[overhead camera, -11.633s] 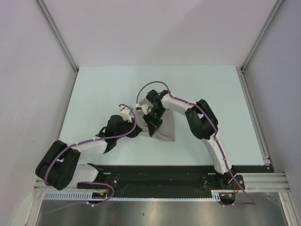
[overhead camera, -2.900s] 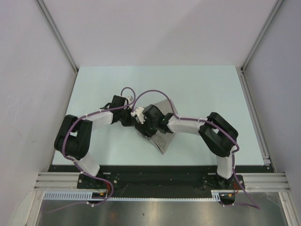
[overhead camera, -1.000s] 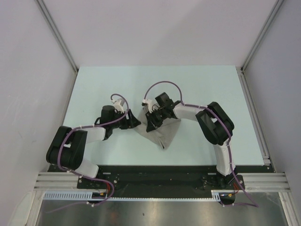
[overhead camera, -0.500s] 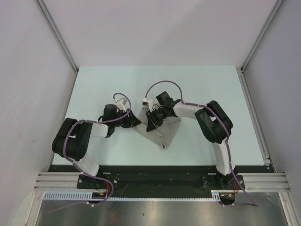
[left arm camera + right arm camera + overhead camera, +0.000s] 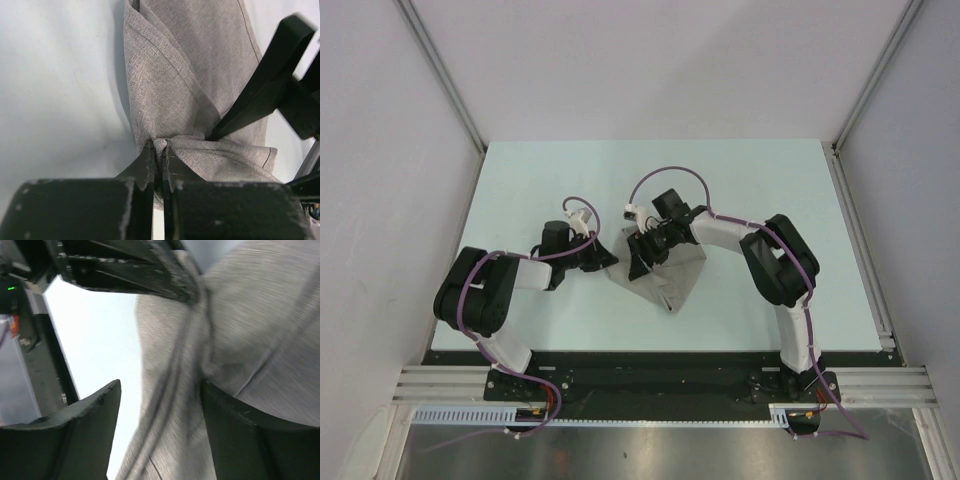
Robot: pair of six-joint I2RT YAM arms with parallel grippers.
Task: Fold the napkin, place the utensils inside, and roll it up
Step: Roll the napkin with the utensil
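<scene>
Napkin (image 5: 672, 278), folded grey cloth, lies mid-frame on the pale mint desk (image 5: 770, 190), with plain grey walls (image 5: 670, 70) on 3 sides. Left gripper (image 5: 157, 150) pinches a bunched fold at its left edge; right gripper (image 5: 160, 395) is spread wide over it, holding nothing.

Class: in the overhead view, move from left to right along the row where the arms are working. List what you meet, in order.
In order: left arm's elbow → left pincer, pinching the cloth's left edge → napkin → right arm's elbow.
</scene>
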